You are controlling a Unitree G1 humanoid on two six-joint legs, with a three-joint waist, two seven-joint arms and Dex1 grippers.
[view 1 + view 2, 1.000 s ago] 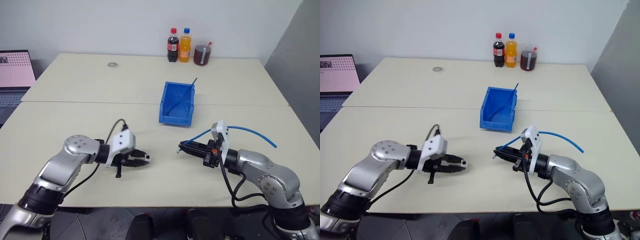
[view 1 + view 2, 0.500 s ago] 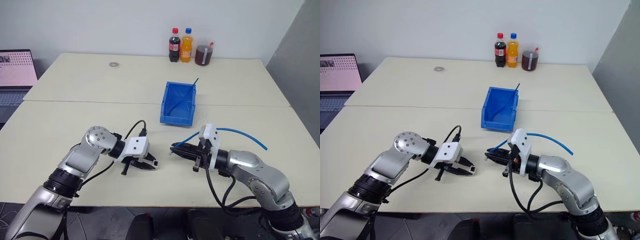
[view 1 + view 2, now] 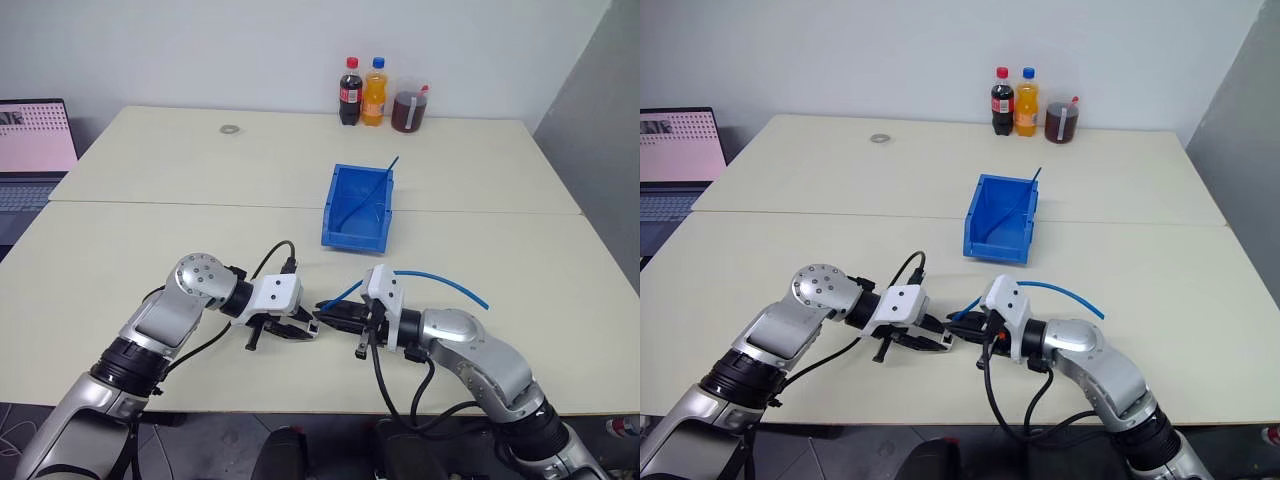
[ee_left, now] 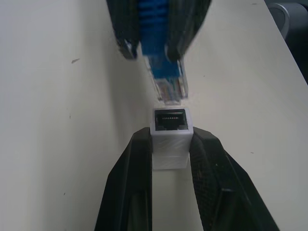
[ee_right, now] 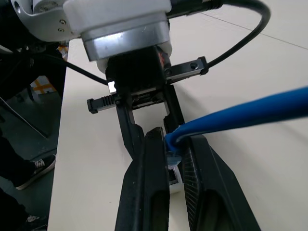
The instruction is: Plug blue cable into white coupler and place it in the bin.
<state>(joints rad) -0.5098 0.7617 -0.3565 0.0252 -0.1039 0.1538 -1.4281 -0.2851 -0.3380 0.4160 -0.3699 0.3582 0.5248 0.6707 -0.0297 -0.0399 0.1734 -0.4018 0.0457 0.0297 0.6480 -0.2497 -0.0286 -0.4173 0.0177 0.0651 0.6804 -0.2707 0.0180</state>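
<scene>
My left gripper (image 4: 169, 139) is shut on the white coupler (image 4: 169, 129), a tiny boxy block whose open socket faces away from the fingers. My right gripper (image 5: 173, 142) is shut on the blue cable (image 5: 240, 113) just behind its clear plug (image 4: 168, 90). The plug tip hovers a hair's breadth in front of the socket, roughly in line with it and not inserted. Both grippers meet low over the near table, left (image 3: 303, 328) and right (image 3: 328, 310), and the cable (image 3: 440, 280) arcs off to the right. The blue bin (image 3: 355, 205) stands behind them, mid-table.
A thin darker blue cable (image 3: 368, 192) leans inside the bin. Two bottles (image 3: 349, 90) (image 3: 373, 90) and a jar of dark liquid (image 3: 405, 110) stand at the far edge. A small ring (image 3: 230, 129) lies far left, and a laptop (image 3: 35, 140) sits beyond the left edge.
My right gripper has carried the cable leftward and a little down, bringing the plug up to the coupler's socket. The left gripper shifted slightly right early on, then held still.
</scene>
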